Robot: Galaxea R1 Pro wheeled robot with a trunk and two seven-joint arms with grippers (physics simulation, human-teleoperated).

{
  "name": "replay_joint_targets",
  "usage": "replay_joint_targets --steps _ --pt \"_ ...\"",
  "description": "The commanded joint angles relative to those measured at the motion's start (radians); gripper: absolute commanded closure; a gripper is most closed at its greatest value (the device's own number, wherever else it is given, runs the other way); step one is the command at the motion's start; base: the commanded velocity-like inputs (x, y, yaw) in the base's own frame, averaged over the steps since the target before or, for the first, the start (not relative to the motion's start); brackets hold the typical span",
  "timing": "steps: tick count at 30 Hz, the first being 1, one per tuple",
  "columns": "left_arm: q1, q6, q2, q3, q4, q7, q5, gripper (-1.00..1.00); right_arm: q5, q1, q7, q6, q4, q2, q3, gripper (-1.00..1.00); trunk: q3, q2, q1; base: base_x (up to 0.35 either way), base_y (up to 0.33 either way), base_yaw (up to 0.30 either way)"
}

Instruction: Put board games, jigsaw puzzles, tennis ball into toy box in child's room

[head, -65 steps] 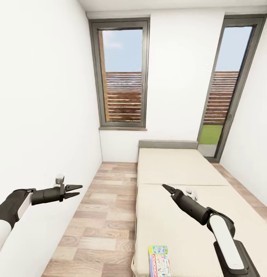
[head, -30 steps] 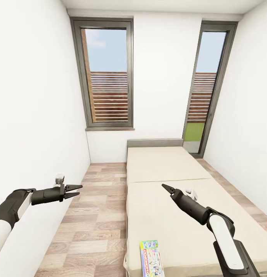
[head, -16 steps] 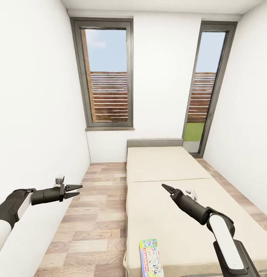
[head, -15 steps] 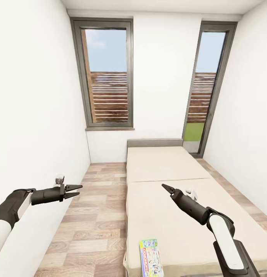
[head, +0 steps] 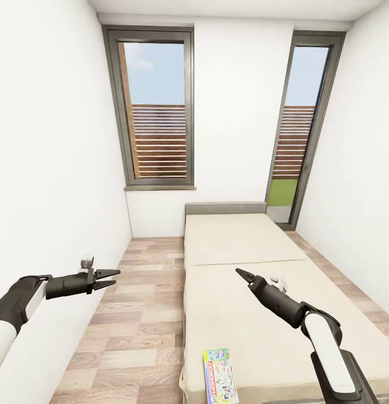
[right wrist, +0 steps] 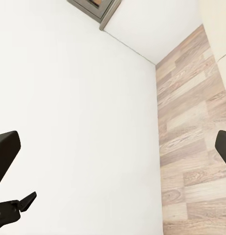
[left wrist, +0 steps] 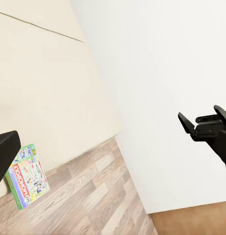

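Observation:
A board game [head: 220,376] with a colourful cartoon cover lies flat on the bed [head: 245,247], at its near left corner; it also appears in the left wrist view [left wrist: 27,174]. My left gripper [head: 115,278] hangs open over the wood floor left of the bed, empty. My right gripper [head: 240,273] hovers above the middle of the bed, beyond the game; its fingers [right wrist: 5,156] stand wide apart with nothing between them. The table, toy box, jigsaw puzzles and tennis ball are out of view.
A white wall [head: 48,168] runs close along my left arm. A strip of wood-plank floor [head: 138,314] lies between that wall and the bed. Two tall grey-framed windows [head: 158,112] stand in the far wall behind the low grey headboard [head: 225,208].
Between the two earliest frames the whole picture shifted left as the camera moved. Over the last second nothing has changed; both arms hold the same pose.

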Motion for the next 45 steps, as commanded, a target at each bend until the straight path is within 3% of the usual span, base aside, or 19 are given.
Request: replay_joint_targets --steps 1,37,41,45 --pt "0.000 0.010 0.000 0.000 0.000 -0.002 0.002 -1.00 0.001 0.000 0.002 0.005 0.000 0.000 -0.001 -1.00 0.000 -0.001 0.000 0.000 0.000 0.000" --pt "0.000 0.010 0.001 0.000 0.000 -0.003 0.002 -1.00 0.003 0.000 -0.007 0.022 0.008 0.001 0.001 -1.00 -0.009 -0.001 0.000 0.000 0.000 0.000" --pt "0.000 0.010 0.002 0.000 0.000 -0.003 0.003 -1.00 0.008 -0.006 -0.020 0.068 0.046 0.001 0.011 -1.00 -0.009 -0.001 0.000 0.000 0.000 0.000" --pt "0.000 0.010 0.002 0.000 0.000 -0.004 0.003 -1.00 0.009 -0.041 -0.066 0.097 0.144 -0.004 0.011 -1.00 -0.009 -0.001 0.000 0.000 0.000 0.000"
